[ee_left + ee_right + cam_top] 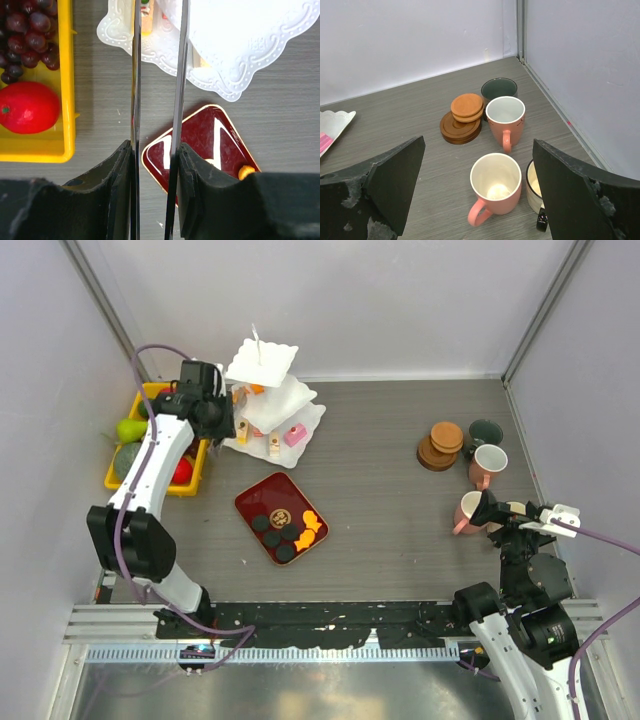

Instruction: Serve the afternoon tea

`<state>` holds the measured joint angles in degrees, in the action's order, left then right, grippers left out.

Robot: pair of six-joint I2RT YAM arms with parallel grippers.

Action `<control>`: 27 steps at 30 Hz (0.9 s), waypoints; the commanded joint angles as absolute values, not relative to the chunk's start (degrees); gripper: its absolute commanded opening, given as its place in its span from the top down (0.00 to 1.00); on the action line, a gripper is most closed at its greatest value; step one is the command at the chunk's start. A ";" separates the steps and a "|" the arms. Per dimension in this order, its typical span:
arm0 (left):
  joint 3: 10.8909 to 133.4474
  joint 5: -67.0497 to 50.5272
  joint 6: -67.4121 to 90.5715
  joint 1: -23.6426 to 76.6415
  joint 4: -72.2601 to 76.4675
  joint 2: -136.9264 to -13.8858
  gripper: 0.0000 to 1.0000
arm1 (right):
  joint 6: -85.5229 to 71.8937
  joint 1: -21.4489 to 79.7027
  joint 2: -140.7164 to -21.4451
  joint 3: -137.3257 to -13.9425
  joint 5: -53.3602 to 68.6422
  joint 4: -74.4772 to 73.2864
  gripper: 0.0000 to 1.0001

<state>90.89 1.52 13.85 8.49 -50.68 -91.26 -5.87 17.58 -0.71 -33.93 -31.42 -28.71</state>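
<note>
At the far-left of the table, the L gripper (155, 155) is closed narrow on the metal tongs (136, 75). Both blades are pinched btw its pads and run out toward the white tiered stand (240, 45). The blade tips leave the wrist view, so can't tell if they carry anything.

Risk 1: thin smooth metal in a pinch grip, so the tongs may twist or slip if they're pressed hard.

Risk 2: one blade crosses a scalloped tier edge in the wrist view; touching or above, can't tell. A sideways swing may snag the tier and rock the stand, w/ pink/cream pastries (295, 435) on its bottom tier.

Under the hand sits the red tray (200, 135), w/ black rounds (272, 538) and orange pieces (310, 520) not yet on the stand. They're small and could pop out of the tongs. Just left is the yellow tray (65, 100) w/ fruit, not for serving; a drift there wastes the move.

Well apart, at right, the R gripper (477, 150) is spread wide and empty over the mugs (495, 187). The mugs crowd together beside the coasters (465, 115), so a finger coming down could knock a neighbour.
</note>
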 commanded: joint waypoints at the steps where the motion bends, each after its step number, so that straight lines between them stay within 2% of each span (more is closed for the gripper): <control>1: 95.44 1.32 12.04 8.26 -47.28 -93.86 0.66 | -4.92 17.84 -0.61 -33.93 -32.08 -26.28 0.04; 9: 95.27 0.44 11.78 8.17 -47.90 -95.45 0.62 | -4.92 17.93 -0.70 -33.93 -32.17 -26.28 0.05; 22: 93.08 -1.84 12.22 8.17 -48.17 -90.62 0.46 | -4.83 17.84 -0.44 -33.93 -31.91 -26.37 0.05; 27: 92.20 -2.98 12.39 8.17 -49.48 -89.12 0.45 | -4.84 17.84 -0.27 -34.01 -31.99 -26.37 0.05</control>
<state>92.44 -0.89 12.80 8.49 -50.04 -92.68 -5.82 17.58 -0.71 -33.93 -31.42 -28.71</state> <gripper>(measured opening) 0.551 0.955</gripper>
